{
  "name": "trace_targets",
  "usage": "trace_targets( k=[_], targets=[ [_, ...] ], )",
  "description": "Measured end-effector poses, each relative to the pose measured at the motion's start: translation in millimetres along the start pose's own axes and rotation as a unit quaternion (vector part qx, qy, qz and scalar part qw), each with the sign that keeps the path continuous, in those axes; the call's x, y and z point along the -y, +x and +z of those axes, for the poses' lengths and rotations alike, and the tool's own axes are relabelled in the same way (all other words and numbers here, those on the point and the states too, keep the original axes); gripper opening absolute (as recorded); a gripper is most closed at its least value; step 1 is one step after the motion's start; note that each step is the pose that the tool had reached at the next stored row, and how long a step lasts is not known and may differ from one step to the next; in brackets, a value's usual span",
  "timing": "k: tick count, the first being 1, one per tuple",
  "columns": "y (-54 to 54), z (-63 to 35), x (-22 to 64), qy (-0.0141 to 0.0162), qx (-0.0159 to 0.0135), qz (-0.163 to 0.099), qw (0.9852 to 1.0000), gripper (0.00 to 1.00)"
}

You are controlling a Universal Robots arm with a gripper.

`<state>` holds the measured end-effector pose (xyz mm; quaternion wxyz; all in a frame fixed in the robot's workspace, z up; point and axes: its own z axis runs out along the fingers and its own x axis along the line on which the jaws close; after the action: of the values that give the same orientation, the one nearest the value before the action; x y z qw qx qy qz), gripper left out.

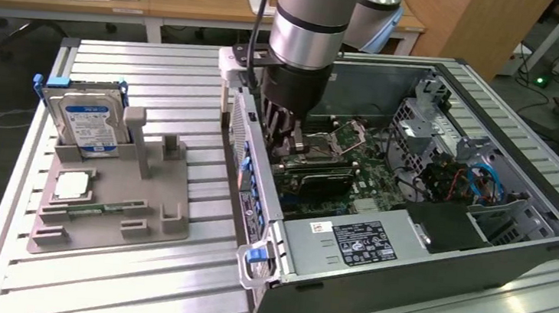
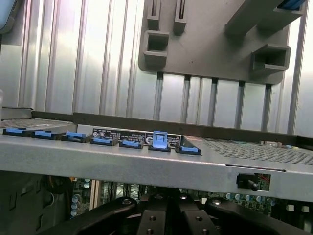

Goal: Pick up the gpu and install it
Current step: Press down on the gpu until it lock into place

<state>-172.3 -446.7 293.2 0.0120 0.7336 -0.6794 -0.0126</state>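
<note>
Nearest, on the ribbed metal desk (image 1: pixel 143 289), the open computer case (image 1: pixel 404 253) lies on its side, taking up the half of the desk toward the exterior view's right, with the labelled power supply (image 1: pixel 353 242) at its near end. Toward the desk's edge on the exterior view's left sits the grey parts tray (image 1: pixel 113 186). It carries a flat memory stick (image 1: pixel 105 207) and, farther back, the hard drive (image 1: pixel 89 124) standing upright, while the upright holders beside the drive are bare.

Farther in, over the motherboard (image 1: pixel 361 168), the arm (image 1: pixel 313 21) reaches straight down into the case. The pincer (image 1: pixel 283 138) is clenched, its fingers drawn together just above the board. In the wrist view the pincer (image 2: pixel 166 215) sits just inside the case wall, below the row of blue latches (image 2: pixel 159 141).

The gpu (image 1: pixel 320 179) looks to be the dark, flat card standing on edge on the board directly under the fingertips. It is not pinched between them; whether it is touched cannot be told.

By my reading the pickup is done and the install step is in hand, with the card at or in its slot. Seating it calls for the card's edge to line up squarely with the slot, its bracket end against the latch wall, and a straight, even push downward. A tilt could jam it or strain the board.
</note>
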Motion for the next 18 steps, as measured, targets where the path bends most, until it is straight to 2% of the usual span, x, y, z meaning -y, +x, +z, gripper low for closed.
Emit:
trace_targets(
  k=[9,14,18],
  targets=[
    [0.1,5.6,0.2,-0.0001,-0.0001,0.000,1.0000,0.11],
    [0.1,-7.6,-0.2,-0.0002,0.0000,0.000,1.0000,0.11],
    [0.1,-10.5,-0.1,0.0000,0.0001,0.000,1.0000,0.11]
  ],
)
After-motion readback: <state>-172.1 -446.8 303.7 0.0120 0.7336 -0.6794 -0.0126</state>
